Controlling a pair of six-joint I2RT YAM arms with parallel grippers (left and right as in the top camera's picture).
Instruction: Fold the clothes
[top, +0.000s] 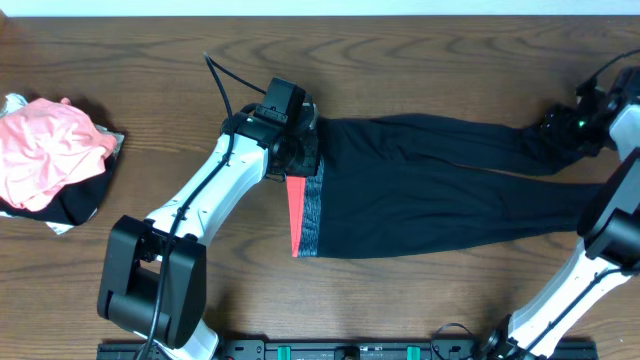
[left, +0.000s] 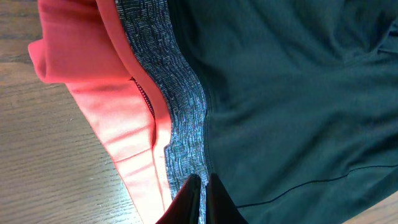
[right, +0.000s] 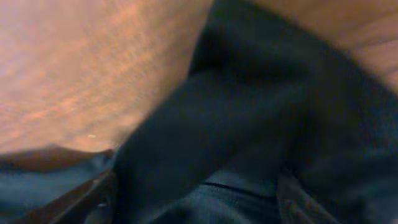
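The clothes (top: 430, 190) are black leggings stretched across the table, legs running right. Their grey waistband (top: 311, 215) with a coral-red edge lies at the left end. My left gripper (top: 300, 152) sits at the waistband's far corner. In the left wrist view it (left: 203, 190) is shut, with the grey waistband (left: 180, 106) below its empty fingertips and the coral lining (left: 118, 118) beside it. My right gripper (top: 558, 128) is over the leg ends at the far right. In the right wrist view its fingers (right: 87, 199) stand wide apart with bunched black fabric (right: 205, 124) between them.
A pile of pink and black garments (top: 50, 160) lies at the table's left edge. Bare wooden tabletop (top: 420, 60) runs behind the leggings and in front of them. The arm bases stand along the front edge.
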